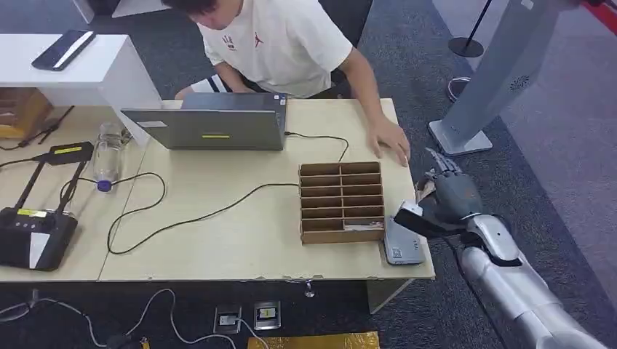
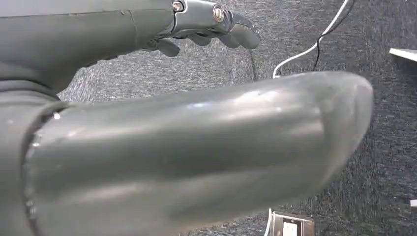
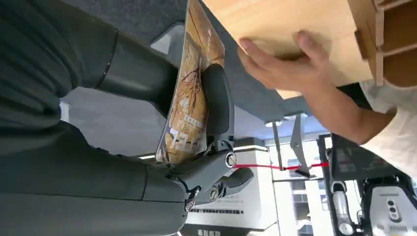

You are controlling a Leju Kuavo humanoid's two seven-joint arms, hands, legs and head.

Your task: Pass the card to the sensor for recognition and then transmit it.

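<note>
**Yellow-brown card held off the table's right edge**

Silver-armed, the right hand sits at the right of the head frame, just past the table edge, beside the grey sensor. Its thumb and dark fingers pinch the card, slightly bowed; its print is hard to read. A person's hand rests on the tabletop near the cardboard sorter. The left hand hangs above carpet with fingers open, holding nothing.
</note>
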